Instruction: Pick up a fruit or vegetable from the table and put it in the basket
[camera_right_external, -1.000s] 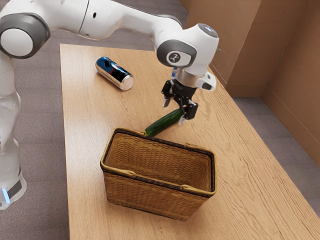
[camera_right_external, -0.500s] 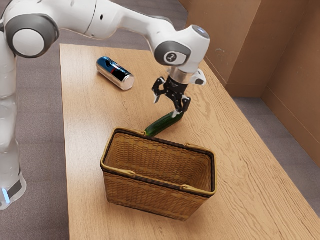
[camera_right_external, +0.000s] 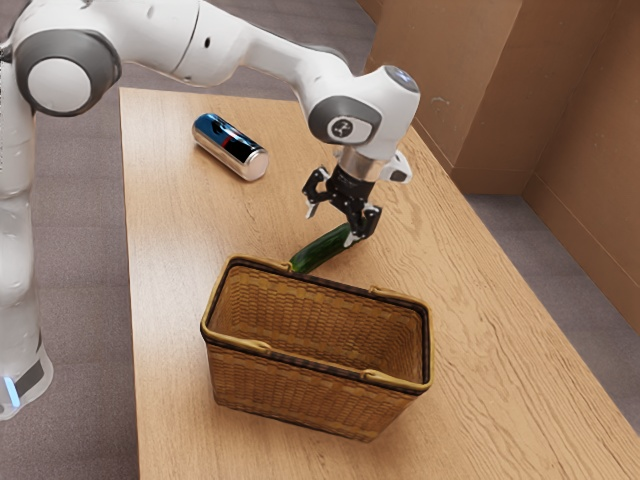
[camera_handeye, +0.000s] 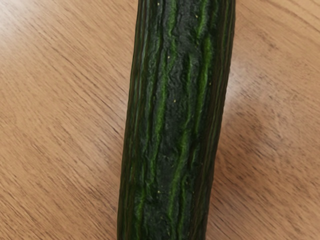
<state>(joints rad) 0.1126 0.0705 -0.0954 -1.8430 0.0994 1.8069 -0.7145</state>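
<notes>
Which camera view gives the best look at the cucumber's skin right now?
The wrist view: the cucumber is seen close up, with dark green ridges and lighter green streaks. The exterior view shows it much smaller, but shows its setting: lying on the table beside the basket, with the open gripper just over it.

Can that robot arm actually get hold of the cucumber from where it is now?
Probably yes: the gripper is open right above the cucumber, and nothing lies between them. The basket stands close by one end, but doesn't seem to block the way.
</notes>
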